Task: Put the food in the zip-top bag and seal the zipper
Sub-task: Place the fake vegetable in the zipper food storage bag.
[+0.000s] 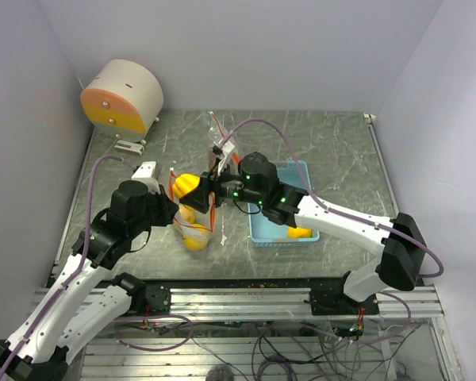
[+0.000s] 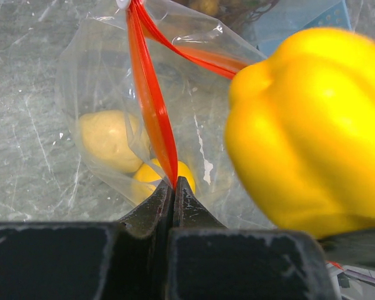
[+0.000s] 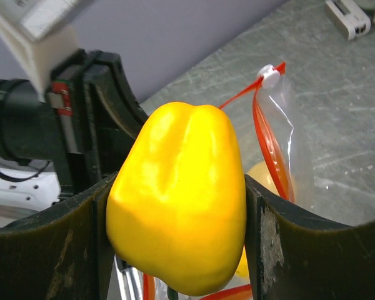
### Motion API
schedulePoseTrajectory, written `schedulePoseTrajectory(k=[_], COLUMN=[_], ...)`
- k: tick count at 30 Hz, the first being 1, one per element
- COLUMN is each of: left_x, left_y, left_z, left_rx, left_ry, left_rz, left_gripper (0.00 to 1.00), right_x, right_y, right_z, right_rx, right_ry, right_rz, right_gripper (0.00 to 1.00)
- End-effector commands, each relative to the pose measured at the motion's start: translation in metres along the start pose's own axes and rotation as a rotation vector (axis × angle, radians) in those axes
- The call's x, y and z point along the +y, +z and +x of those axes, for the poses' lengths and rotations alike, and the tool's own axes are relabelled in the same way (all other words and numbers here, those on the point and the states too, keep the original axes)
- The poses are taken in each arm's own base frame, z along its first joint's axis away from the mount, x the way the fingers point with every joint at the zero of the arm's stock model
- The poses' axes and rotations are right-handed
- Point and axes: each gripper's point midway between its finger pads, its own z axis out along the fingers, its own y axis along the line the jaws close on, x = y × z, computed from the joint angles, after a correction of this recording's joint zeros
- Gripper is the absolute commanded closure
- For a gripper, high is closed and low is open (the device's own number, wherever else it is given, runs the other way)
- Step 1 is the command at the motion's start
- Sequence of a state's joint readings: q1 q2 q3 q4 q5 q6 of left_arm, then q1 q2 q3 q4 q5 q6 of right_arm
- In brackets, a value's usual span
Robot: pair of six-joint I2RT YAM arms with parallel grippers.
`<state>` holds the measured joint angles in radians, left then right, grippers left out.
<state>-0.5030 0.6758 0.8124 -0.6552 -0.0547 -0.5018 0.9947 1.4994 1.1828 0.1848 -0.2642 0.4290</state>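
Note:
The clear zip-top bag (image 1: 197,226) with a red zipper (image 2: 151,94) stands open on the table. My left gripper (image 2: 174,182) is shut on the zipper rim and holds it up. Inside the bag lie a pale yellow fruit (image 2: 106,140) and a brighter yellow one (image 2: 155,174). My right gripper (image 3: 178,187) is shut on a large yellow lobed fruit (image 3: 178,200), with one finger (image 3: 300,250) pressed on each side. That fruit (image 1: 189,186) hangs just above the bag's mouth (image 3: 269,94), beside the left gripper (image 1: 174,208).
A light blue tray (image 1: 274,230) sits right of the bag with a yellow fruit (image 1: 299,232) in it, under the right arm. A round beige and orange drum (image 1: 120,97) stands at the back left, a small white bracket (image 1: 129,145) before it.

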Motion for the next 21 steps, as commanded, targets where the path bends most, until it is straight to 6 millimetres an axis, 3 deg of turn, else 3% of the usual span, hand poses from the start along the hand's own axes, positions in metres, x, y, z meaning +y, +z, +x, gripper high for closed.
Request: schedulePoseTrajectory(k=[1,7,12,16,18,21], left_x=[-0.008,-0.009,-0.010,-0.010,-0.011,-0.012], left_y=[-0.010,-0.013,-0.014,-0.015,-0.015,-0.015], left_z=[-0.011,-0.014,-0.014,-0.015,-0.014,-0.013], left_rx=[-0.035,-0.042,-0.045,-0.047,-0.045,-0.046], left_ry=[0.013,0.016,0.016,0.015,0.016,0.017], left_rz=[0.040,0.043,0.043,0.046,0.052,0.059], left_gripper=[0.93,0.93,0.93,0.93,0.93,0.93], right_x=[-0.013,-0.040,-0.038,-0.041,-0.054,-0.079], right_y=[0.002,-0.005,-0.017,-0.043,-0.059,-0.092], right_z=[-0.002,0.006,-0.007,-0.026,-0.024,-0.005], right_rx=[0.009,0.031,0.001,-0.045,-0.025,0.019], right_ry=[-0.023,-0.032,-0.057,-0.072,-0.062,-0.014], right_rz=[0.103,0.248,0.267,0.345,0.445,0.623], right_gripper=[0.39,0.01,0.00,0.00,0.00,0.00])
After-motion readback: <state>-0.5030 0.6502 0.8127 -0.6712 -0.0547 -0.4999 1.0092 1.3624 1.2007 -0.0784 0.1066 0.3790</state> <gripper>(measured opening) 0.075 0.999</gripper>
